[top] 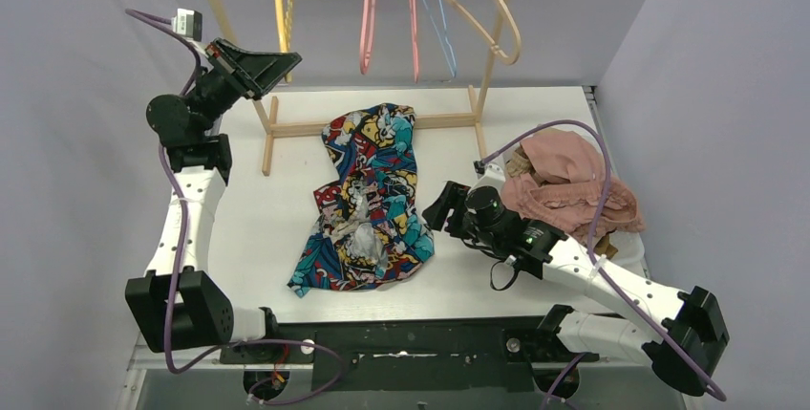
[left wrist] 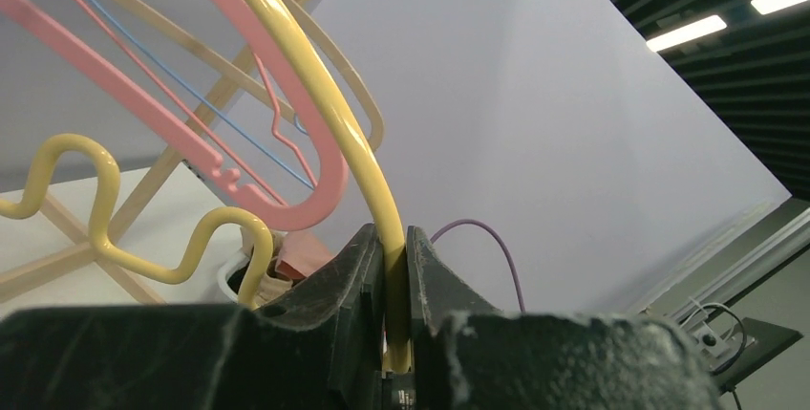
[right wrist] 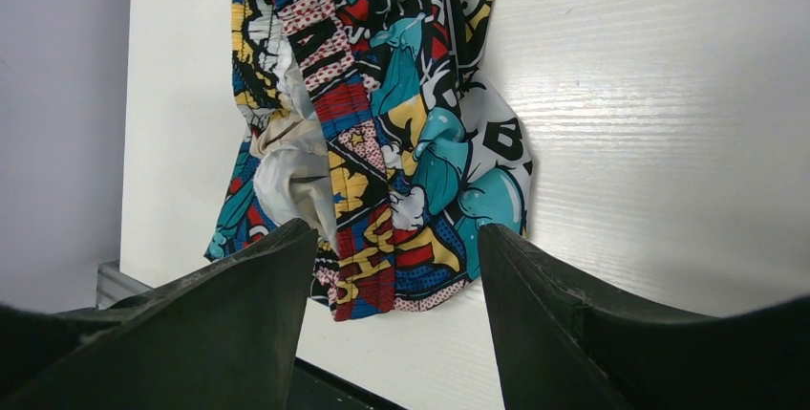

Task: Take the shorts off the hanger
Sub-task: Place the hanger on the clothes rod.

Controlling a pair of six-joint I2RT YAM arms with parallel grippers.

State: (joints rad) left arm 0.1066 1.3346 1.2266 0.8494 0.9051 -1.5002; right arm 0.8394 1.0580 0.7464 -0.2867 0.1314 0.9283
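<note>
Shows the left gripper [left wrist: 394, 248] raised at the far left, its black fingers pinched tight on the rod of a glossy yellow plastic hanger [left wrist: 380, 202] with a wavy lower bar. Shows beside that hanger two smooth pink plastic hangers [left wrist: 287, 216], a thin blue wire hanger [top: 441, 28] and a pale curved wooden hanger [top: 492, 13], all bare, hanging between the uprights of a light wooden rack [top: 368, 125] at the back of a white table [top: 258, 228]. Shows the right gripper [right wrist: 394, 233] low over the table, broad black fingers spread wide apart, holding nothing, aimed at the comic-print shorts [right wrist: 382, 95]. Finds those shorts off the hangers, lying crumpled on the table's centre, their far end over the rack's base bar and left of the right gripper: thin soft cloth in teal, red, yellow, black and white cartoon panels, twisted along the middle, white inner lining bunched and showing there. Finds at the table's far right a soft rumpled heap of dusty pink shorts [top: 573, 181], a tan cloth edge [top: 519, 161] peeking out beside it, well apart from the printed pair.
</note>
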